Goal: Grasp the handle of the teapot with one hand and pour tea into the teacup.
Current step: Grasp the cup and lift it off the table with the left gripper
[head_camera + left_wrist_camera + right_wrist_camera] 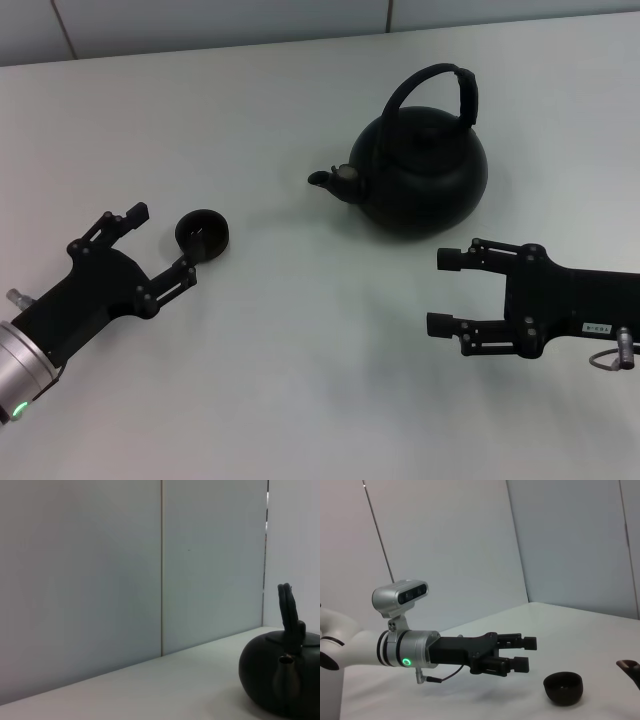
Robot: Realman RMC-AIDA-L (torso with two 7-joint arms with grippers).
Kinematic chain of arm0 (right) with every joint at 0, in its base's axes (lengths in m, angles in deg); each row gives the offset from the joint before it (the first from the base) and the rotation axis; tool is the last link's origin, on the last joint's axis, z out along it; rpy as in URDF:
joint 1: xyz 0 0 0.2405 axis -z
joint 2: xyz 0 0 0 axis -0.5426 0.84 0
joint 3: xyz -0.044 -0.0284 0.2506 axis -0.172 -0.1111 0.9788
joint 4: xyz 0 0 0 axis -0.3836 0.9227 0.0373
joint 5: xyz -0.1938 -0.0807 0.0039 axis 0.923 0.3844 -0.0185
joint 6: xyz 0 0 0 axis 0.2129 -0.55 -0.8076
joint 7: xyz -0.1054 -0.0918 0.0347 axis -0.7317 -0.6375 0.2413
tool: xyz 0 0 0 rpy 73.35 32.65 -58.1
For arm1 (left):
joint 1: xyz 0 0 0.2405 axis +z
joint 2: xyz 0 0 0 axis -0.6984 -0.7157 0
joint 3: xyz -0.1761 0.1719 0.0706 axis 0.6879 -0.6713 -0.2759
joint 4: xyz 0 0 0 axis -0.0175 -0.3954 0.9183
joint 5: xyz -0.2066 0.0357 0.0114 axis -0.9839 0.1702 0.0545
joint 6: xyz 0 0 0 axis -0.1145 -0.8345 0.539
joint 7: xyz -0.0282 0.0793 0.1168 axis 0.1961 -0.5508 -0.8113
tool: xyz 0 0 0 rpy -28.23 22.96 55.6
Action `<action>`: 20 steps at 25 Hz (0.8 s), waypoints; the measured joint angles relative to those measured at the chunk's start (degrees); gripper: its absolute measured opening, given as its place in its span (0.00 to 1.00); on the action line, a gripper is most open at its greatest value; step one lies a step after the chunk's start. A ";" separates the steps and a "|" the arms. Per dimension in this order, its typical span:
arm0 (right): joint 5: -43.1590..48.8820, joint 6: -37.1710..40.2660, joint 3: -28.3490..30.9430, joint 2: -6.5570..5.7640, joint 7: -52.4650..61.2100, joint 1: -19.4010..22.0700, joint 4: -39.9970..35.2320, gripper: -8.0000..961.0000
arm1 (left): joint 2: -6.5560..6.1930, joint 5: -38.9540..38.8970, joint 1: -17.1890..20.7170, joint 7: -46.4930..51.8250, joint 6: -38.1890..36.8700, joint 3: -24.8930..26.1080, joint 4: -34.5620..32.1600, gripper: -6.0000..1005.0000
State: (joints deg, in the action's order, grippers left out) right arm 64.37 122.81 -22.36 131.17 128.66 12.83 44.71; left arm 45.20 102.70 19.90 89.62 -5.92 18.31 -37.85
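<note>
Right pincer (445, 292) gapes just before the teapot (420, 172).

the teapot (280, 680) is seen at one edge of the left wrist view, cut off by the frame, resting on a pale table (150, 690). its round matte black body is shown with the short spout (286, 666) turned toward the camera. the handle (289, 607) is seen almost edge-on, rising upright above the pot's top. behind the table, a plain grey wall (80, 580) is divided by a thin vertical seam (162, 567).
</note>
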 joint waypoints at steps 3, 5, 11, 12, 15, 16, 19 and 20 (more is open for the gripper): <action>-0.01 0.00 0.09 0.00 0.01 0.16 0.00 0.86 | 0.00 -0.03 -0.56 0.14 1.10 -0.10 0.14 0.83; -0.01 0.00 0.32 -0.01 0.02 0.19 -0.01 0.86 | 0.00 -0.03 -0.56 0.14 1.10 -0.10 0.14 0.83; -0.01 0.01 0.65 -0.16 0.04 0.02 -0.18 0.86 | 0.00 -0.03 -1.42 0.53 3.81 -0.04 1.23 0.83; -0.01 0.01 0.65 -0.16 0.04 0.02 -0.18 0.86 | 0.00 -0.03 -1.42 0.53 3.81 -0.04 1.23 0.83; -0.01 0.00 0.65 -0.19 0.05 -0.13 -0.38 0.86 | -0.01 0.10 -2.50 0.54 6.74 -0.23 1.93 0.83; -0.01 0.01 0.65 -0.24 0.05 -0.21 -0.50 0.86 | -0.01 0.10 -2.50 0.54 6.74 -0.23 1.93 0.83; -0.01 0.01 0.64 -0.27 0.05 -0.27 -0.53 0.86 | -0.01 0.13 -3.07 0.54 7.37 -0.09 2.50 0.83; -0.01 0.01 0.63 -0.27 0.05 -0.33 -0.54 0.86 | 0.00 0.21 -3.60 0.54 8.37 0.06 2.95 0.83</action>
State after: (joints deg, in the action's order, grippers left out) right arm 64.36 122.82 -21.72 130.89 128.72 12.51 44.18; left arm 45.19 102.91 16.30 90.16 2.45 18.37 -34.90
